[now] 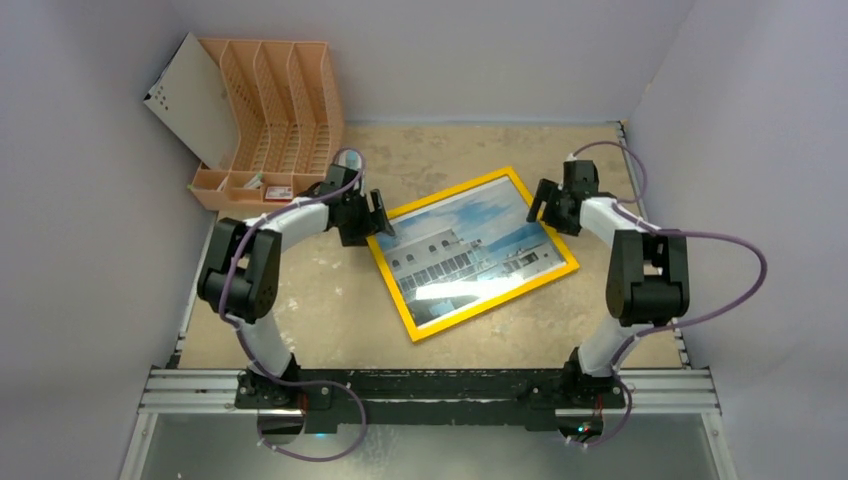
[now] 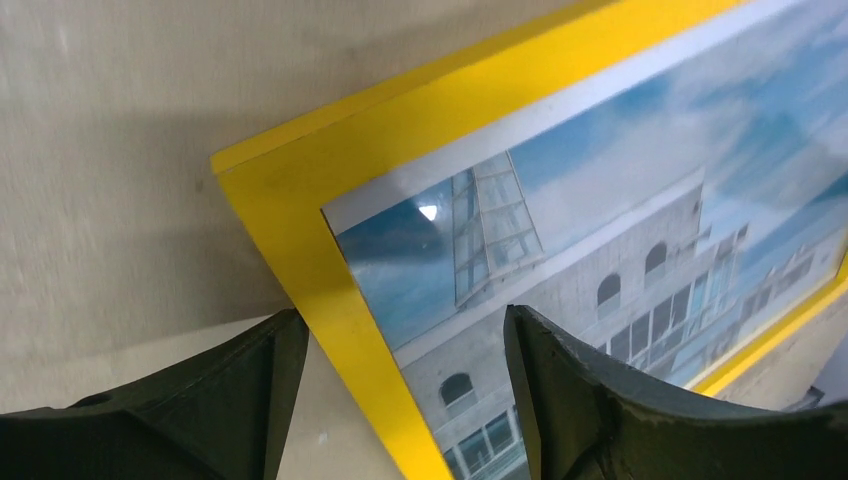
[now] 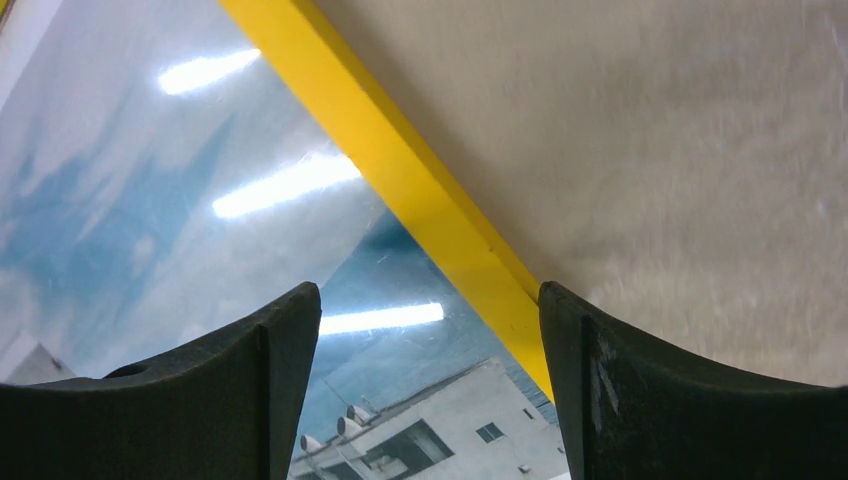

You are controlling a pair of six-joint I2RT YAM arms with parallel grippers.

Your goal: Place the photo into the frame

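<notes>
A robotics lab test cell: plain pale walls [image 1: 90, 300] box in a mottled beige table [image 1: 320, 310], with cabled robot arms [image 1: 245, 275] bolted to an aluminium rail [image 1: 190, 390].

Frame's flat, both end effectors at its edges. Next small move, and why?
Probably lift both clear: the photo already sits inside the frame, flat on the table; left end effector and right end effector are open astride its yellow rim, gripping nothing.
</notes>
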